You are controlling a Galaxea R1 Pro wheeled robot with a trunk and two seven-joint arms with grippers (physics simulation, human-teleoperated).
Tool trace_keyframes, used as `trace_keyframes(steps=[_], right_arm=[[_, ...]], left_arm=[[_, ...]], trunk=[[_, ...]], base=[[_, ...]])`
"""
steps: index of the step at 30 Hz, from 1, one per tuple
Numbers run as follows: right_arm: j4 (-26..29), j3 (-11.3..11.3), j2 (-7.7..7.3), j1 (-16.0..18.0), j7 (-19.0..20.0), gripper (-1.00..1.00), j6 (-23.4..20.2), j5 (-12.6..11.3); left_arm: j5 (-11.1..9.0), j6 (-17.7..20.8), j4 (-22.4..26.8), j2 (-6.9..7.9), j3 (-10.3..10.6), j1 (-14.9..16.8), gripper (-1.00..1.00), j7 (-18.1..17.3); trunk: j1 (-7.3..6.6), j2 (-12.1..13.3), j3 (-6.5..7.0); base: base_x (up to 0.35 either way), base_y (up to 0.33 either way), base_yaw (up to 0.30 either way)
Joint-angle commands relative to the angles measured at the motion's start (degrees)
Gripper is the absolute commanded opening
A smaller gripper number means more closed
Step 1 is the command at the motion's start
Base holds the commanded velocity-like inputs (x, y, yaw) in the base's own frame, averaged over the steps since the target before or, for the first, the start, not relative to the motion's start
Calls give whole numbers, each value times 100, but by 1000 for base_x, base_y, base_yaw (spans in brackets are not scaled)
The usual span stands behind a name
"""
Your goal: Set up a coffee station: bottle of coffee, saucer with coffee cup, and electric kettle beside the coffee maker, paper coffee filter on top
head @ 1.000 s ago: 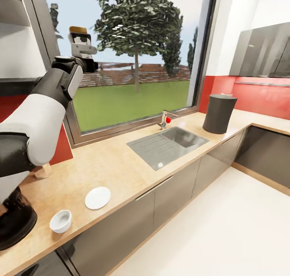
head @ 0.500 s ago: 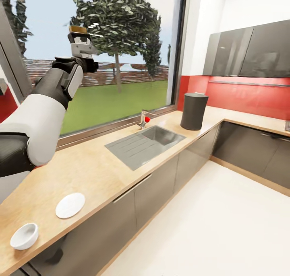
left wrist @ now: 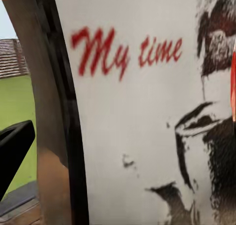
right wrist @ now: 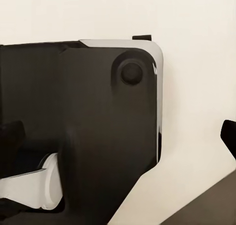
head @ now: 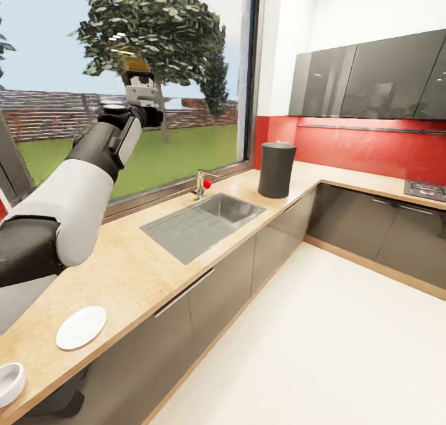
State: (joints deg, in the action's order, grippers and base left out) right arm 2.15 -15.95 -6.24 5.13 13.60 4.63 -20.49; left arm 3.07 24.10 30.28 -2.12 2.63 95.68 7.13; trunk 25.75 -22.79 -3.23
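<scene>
The left gripper [head: 139, 72] is raised before the window, clamped on the bottle of coffee [left wrist: 147, 117] (label reading "My time"); the saucer [head: 81, 327] and coffee cup [head: 7, 384] sit apart on the kitchen countertop [head: 142, 264].

A light, wood-look matt finish with faint speckling is seen on the kitchen countertop [head: 142, 264], above glossy dark grey cabinet fronts [head: 229, 289]. Brushed grey metal is shown by the sink [head: 198, 223]. The saucer [head: 80, 327] appears smooth and white, like glazed ceramic. A printed white label is carried by the bottle of coffee [left wrist: 147, 117].
</scene>
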Motion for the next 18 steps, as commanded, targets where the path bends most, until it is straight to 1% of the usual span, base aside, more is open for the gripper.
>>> trace_keyframes(steps=[1,4,5,7,10,12,13,14,18], right_arm=[[0,-45,2,6,22,100,20,-63],[10,-41,13,6,15,100,25,-67],[11,-41,14,6,14,100,26,-68],[35,-36,16,6,12,100,28,-70],[192,-27,17,6,11,100,29,-77],[273,-17,20,6,11,100,32,-86],[287,-15,21,6,11,100,34,-88],[305,-11,25,6,11,100,38,-94],[379,-6,39,6,14,100,46,-107]], left_arm=[[65,23,12,-23,23,-96,-100,19],[63,-50,16,-70,29,-436,-100,12],[63,-79,18,-75,29,-497,-100,11],[62,-293,77,-87,31,-773,-100,9],[64,-664,336,-84,37,-1331,-100,2],[65,-781,669,-80,46,-1742,-100,-31],[66,-799,769,-78,48,-1852,-100,-60],[68,-826,987,-75,50,-2080,-100,-153],[93,-864,2106,-46,64,-3051,-100,-813]], trunk=[[4,-13,-12],[4,-13,-12],[4,-13,-12],[4,-13,-12],[4,-13,-12],[4,-13,-12],[4,-13,-12],[4,-13,-12],[4,-13,-12]], base=[[0,0,-21],[0,0,-9],[0,0,-4],[0,0,-2],[0,0,0],[0,0,0],[0,0,0],[0,0,0],[0,0,0]])
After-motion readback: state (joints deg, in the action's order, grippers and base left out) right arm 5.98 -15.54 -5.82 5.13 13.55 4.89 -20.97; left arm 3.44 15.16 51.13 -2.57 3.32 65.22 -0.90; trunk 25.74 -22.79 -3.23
